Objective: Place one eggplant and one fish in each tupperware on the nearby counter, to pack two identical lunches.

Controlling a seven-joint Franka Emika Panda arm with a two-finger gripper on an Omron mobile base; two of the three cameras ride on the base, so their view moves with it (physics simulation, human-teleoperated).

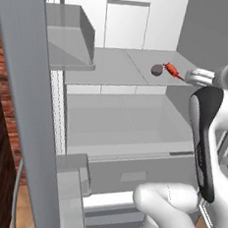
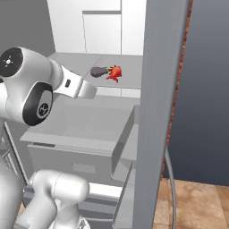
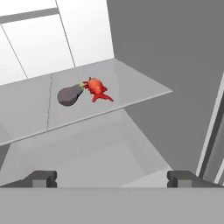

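Note:
A mauve-brown eggplant point(image 3: 69, 95) lies on a grey fridge shelf point(image 3: 131, 85), its stem end touching a bright red-orange fish point(image 3: 97, 89) just to its right. The same eggplant point(image 1: 156, 70) and fish point(image 1: 172, 70) sit near the shelf's right end in the left base view, and the eggplant point(image 2: 99, 71) and fish point(image 2: 115, 73) also appear in the right base view. My gripper point(image 3: 113, 179) is open and holds nothing. It hangs in front of the shelf at about its height, just short of both items. The tupperware and the counter are out of view.
The fridge stands open, with a deep grey drawer point(image 1: 125, 122) under the shelf. The open door's edge point(image 1: 18, 102) with door bins point(image 1: 69, 37) stands on the left. A door post point(image 2: 159, 112) blocks the right. A grey side wall point(image 3: 175, 52) closes the shelf's right.

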